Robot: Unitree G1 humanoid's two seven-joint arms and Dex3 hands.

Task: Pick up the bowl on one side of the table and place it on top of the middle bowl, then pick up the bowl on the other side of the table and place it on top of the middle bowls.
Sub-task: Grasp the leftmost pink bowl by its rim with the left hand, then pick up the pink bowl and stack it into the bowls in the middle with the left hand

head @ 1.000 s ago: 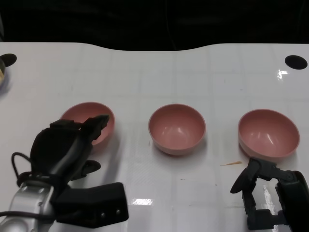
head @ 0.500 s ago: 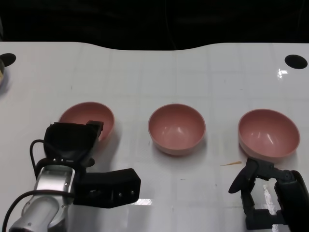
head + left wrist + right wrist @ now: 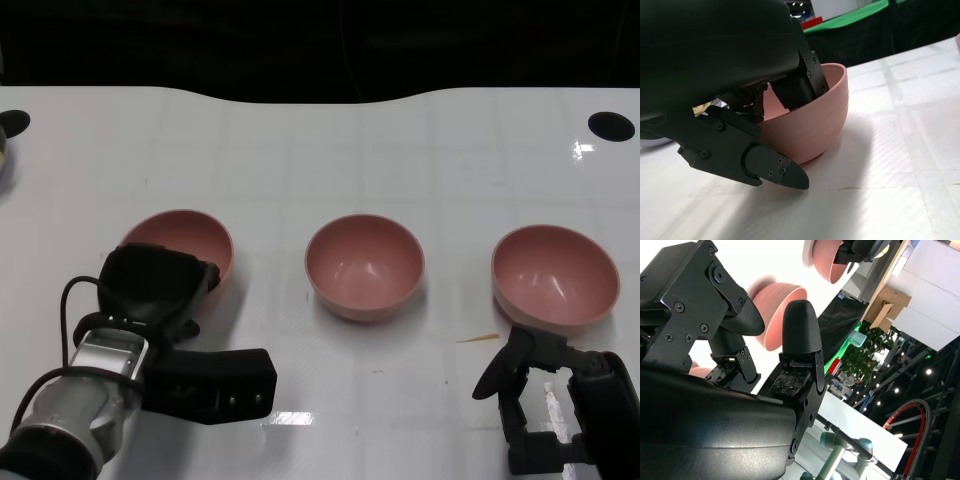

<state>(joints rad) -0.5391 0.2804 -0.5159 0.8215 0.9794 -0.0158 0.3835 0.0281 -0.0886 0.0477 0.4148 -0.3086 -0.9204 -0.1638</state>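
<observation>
Three pink bowls sit in a row on the white tabletop (image 3: 300,150), well apart from each other. Taking the middle bowl (image 3: 364,265) as the landmark, the left bowl (image 3: 178,238) lies to its left and the right bowl (image 3: 555,275) to its right.

From the head view, the left hand (image 3: 155,285) covers the near rim of the left bowl, but how its fingers lie is hidden under the black shell. The left wrist view fills that gap — fingers (image 3: 807,82) reach down inside the bowl (image 3: 812,127) over its rim while the thumb (image 3: 775,167) lies outside, low against the wall, its tip on the tabletop (image 3: 900,150). So the hand is closing on the bowl's rim, and the bowl's base appears to rest on the tabletop, though the thumb hides part of it.

The right hand (image 3: 535,385) sits on the near side of the right bowl, apart from it, with nothing in it and its fingers apart. The right wrist view shows those fingers (image 3: 802,340) spread with bare space between them, and beyond them the middle bowl (image 3: 777,312) — farther still, the left bowl (image 3: 827,262) with the other hand at its rim; the right bowl cannot be made out clearly there
</observation>
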